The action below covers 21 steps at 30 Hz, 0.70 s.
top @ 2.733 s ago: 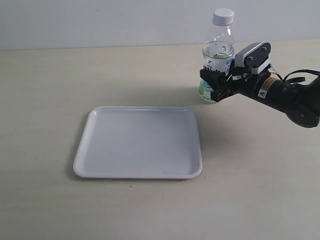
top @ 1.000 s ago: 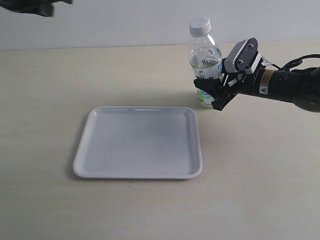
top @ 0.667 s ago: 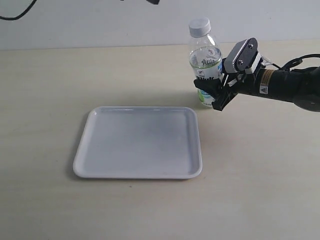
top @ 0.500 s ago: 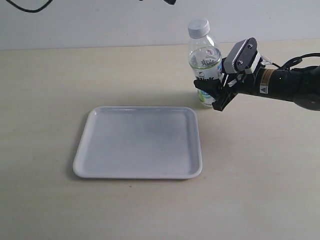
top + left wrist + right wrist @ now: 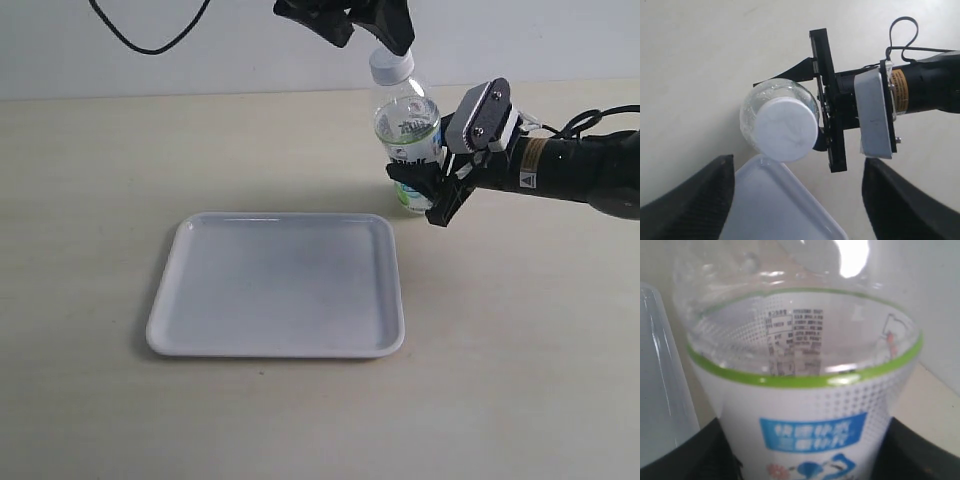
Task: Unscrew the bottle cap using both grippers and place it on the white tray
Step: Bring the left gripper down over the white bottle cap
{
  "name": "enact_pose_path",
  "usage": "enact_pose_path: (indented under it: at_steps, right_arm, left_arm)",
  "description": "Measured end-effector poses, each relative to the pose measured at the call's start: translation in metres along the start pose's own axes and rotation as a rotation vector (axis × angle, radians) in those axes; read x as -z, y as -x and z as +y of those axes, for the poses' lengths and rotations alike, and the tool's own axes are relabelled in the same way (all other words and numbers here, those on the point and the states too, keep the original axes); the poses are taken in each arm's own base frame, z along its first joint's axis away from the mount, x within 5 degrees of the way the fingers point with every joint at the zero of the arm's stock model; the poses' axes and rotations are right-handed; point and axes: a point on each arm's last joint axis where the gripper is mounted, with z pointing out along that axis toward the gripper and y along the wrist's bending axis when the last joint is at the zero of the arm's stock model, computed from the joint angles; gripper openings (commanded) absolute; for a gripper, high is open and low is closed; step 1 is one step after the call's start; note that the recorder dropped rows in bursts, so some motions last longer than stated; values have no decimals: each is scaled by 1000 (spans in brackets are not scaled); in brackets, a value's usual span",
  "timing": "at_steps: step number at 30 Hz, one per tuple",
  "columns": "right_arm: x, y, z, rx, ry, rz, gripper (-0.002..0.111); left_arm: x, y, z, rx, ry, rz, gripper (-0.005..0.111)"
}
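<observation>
The bottle (image 5: 408,140) stands just behind the white tray's (image 5: 280,285) far right corner, leaning slightly left. My right gripper (image 5: 425,185) is shut on its labelled lower body from the right. In the right wrist view the label (image 5: 805,405) fills the frame, with dark jaws pressed on both sides. The white bottle cap (image 5: 392,66) is screwed on top. My left gripper (image 5: 360,28) hangs open just above the cap. The left wrist view looks straight down on the cap (image 5: 786,129), which lies beyond the wide-apart fingers (image 5: 690,200) and not between them.
The beige table (image 5: 100,160) spreads around the tray. A black cable (image 5: 150,40) loops down at the top left. The right arm (image 5: 570,175) lies low across the table's right side. A tray corner (image 5: 775,210) shows under the cap in the left wrist view.
My left gripper has come in from the upper left and now hovers over the cap. The right gripper carried the bottle a little leftward and has since held still, the bottle tilting slightly.
</observation>
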Motion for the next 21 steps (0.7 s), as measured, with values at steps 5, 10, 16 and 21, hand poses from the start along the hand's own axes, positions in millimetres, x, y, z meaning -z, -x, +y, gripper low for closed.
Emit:
enact_pose_path:
  at_steps: [5,10,16,21]
  right_arm:
    - [0,0,0,13,3,0,0]
    - [0,0,1,33,10,-1,0]
    - [0,0,1,42,13,-2,0]
    - [0,0,1,42,13,-2,0]
  left_arm:
    - [-6,1,2,17,-1,7,69]
    - [-13,-1,5,23,-2,16,69]
    - [-25,0,7,43,-21,-5,69]
    - [-30,2,3,40,-22,-27,69]
